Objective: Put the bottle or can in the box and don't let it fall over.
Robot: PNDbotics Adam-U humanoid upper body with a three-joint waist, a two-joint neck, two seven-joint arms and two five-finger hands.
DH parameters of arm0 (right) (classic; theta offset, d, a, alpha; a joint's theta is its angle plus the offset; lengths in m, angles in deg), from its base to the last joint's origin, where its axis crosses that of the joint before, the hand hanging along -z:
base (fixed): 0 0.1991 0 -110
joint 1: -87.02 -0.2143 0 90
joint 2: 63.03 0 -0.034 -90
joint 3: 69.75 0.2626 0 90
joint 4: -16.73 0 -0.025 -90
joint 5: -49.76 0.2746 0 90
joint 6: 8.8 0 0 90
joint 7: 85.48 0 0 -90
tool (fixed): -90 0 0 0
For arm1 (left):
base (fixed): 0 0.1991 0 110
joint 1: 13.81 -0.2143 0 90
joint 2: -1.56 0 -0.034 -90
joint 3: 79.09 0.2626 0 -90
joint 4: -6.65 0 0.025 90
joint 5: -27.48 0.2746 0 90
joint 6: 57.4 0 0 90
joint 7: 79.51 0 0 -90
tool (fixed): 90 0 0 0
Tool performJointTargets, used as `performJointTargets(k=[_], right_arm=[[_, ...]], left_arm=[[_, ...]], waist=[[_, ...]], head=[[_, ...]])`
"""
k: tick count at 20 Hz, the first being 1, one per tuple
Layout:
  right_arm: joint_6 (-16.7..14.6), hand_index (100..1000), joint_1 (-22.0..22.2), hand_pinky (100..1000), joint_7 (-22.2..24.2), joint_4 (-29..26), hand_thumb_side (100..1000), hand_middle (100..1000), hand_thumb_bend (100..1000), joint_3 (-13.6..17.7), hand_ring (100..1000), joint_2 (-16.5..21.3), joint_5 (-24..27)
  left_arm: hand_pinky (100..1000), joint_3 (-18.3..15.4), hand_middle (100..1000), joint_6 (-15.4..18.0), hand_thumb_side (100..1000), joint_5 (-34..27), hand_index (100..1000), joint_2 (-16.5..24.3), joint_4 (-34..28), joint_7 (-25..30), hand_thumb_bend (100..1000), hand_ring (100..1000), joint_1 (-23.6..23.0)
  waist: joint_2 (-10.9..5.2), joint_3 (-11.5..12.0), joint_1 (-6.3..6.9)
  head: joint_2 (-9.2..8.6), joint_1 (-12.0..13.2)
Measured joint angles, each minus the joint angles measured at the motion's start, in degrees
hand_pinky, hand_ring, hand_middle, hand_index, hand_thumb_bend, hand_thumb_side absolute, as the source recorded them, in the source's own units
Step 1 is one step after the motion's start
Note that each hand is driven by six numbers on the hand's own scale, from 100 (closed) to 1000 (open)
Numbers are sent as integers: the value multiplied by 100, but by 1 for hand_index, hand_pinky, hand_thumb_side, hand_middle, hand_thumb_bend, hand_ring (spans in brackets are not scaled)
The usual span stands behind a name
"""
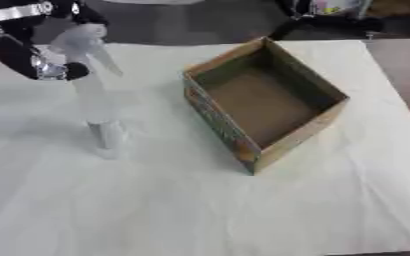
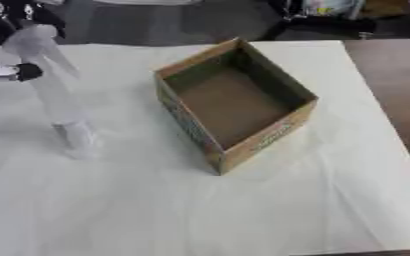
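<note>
Reaching for a clear plastic bottle (image 1: 93, 85) near its top, the left robot hand (image 1: 55, 62) has its fingers open at the upper part. The bottle is blurred and roughly upright, its narrow lower end just above or touching the surface (image 1: 200, 210), which is covered in pale cloth; I cannot tell which. It is well to the left of the open cardboard box (image 1: 265, 102), which stands empty. The right robot hand shows in neither view. By my reading, the task is at an early stage: the bottle must yet be grasped, carried across, lowered inside the box and let go standing.
</note>
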Motion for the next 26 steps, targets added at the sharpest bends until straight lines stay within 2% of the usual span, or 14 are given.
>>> performJointTargets(k=[7, 13, 26], right_arm=[[14, 986, -1, 726, 14, 1, 359, 916, 100, 11, 1000, -4, 0], [15, 986, -1, 726, 27, 2, 363, 916, 100, 12, 1000, -6, 4], [12, 986, -1, 726, 55, 7, 371, 916, 100, 13, 1000, -53, 23]], left_arm=[[825, 6, 674, 13, 405, 71, 864, -33, 53, -13, 367, 858, 30], [757, 36, 595, 13, 376, 95, 830, -100, 84, -13, 353, 787, 72], [696, 93, 538, 10, 229, 195, 771, -157, 123, -10, 306, 738, 111]], waist=[[6, -8, 2], [9, -21, 2], [35, -47, 2]], head=[[-1, 0], [-7, 1], [-51, 5]])
